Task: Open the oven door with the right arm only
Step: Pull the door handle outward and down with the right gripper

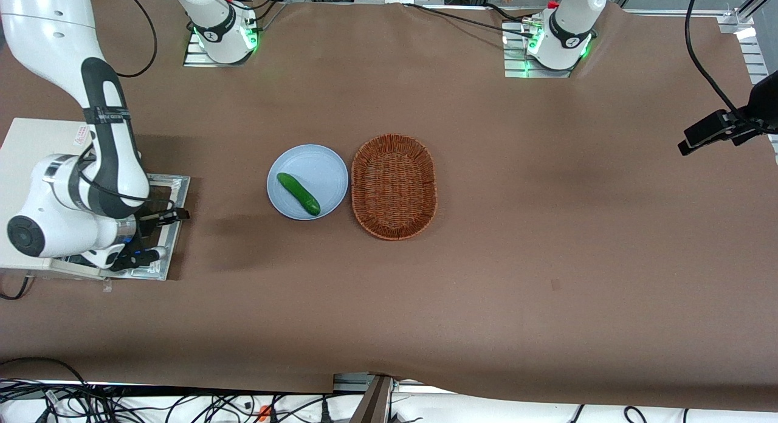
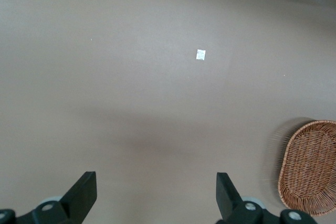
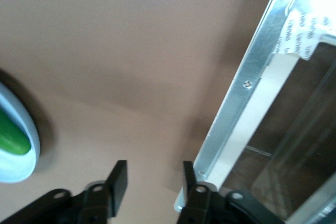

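The cream-white toaster oven (image 1: 30, 143) stands at the working arm's end of the table. Its oven door (image 1: 175, 186) lies folded down flat in front of it, with the silver frame showing round the dark glass. The right arm (image 1: 103, 137) reaches down over the door. My gripper (image 1: 164, 233) is at the door's outer edge. In the right wrist view the gripper (image 3: 153, 182) is open with nothing between the fingers. One finger (image 3: 190, 187) is right beside the corner of the door's silver frame (image 3: 252, 77). The bar handle is not visible.
A light blue plate (image 1: 316, 165) with a green cucumber (image 1: 298, 194) sits mid-table, and a wicker basket (image 1: 394, 186) is beside it toward the parked arm's end. The plate's rim (image 3: 29, 150) also shows in the right wrist view. Brown cloth covers the table.
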`<action>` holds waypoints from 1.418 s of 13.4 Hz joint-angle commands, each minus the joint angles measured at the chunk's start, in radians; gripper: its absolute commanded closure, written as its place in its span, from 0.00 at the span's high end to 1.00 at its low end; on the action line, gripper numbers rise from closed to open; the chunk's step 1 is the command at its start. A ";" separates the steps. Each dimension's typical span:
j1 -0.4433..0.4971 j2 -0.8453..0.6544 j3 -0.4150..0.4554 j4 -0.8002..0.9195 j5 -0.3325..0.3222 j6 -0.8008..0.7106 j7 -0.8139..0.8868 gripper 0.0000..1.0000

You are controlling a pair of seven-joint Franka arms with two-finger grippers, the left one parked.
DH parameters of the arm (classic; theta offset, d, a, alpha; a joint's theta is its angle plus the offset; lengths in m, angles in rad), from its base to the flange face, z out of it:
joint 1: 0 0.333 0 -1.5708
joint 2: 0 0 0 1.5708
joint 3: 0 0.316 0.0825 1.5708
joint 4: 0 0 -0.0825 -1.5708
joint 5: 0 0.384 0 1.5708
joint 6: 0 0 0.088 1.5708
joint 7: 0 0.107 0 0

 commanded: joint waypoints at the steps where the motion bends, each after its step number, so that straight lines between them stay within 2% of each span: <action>1: -0.010 -0.022 -0.022 0.058 -0.017 -0.088 -0.057 1.00; 5: -0.009 -0.025 -0.041 0.145 -0.045 -0.192 -0.050 1.00; 10: -0.007 -0.150 -0.059 0.151 -0.045 -0.301 -0.042 1.00; 19: 0.013 -0.343 -0.052 0.132 -0.056 -0.378 0.240 1.00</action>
